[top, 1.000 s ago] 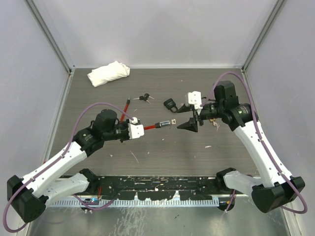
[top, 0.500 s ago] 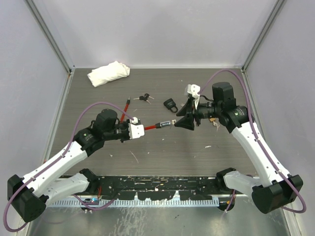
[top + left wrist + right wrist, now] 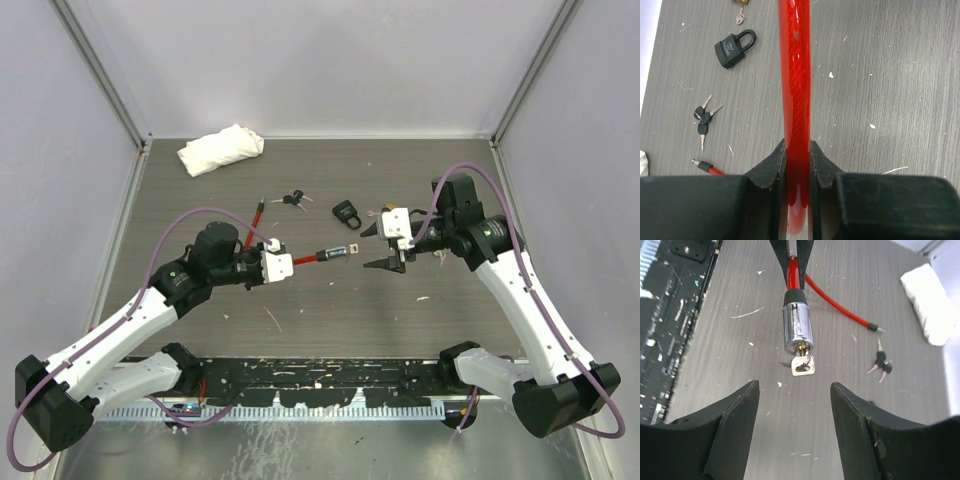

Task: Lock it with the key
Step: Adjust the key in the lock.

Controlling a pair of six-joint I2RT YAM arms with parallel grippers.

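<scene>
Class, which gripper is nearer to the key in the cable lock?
Right. The right gripper is open just in front of the key, facing it without touching. The left gripper is farther back, shut on the red cable behind the lock cylinder.

Clamped in left end effector [image 3: 798, 152]: red cable [image 3: 794, 75] (padlock [image 3: 733, 47] nearby).

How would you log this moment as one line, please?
left gripper: shut on red cable | key: in lock cylinder | right gripper: open, facing key, not touching
</scene>
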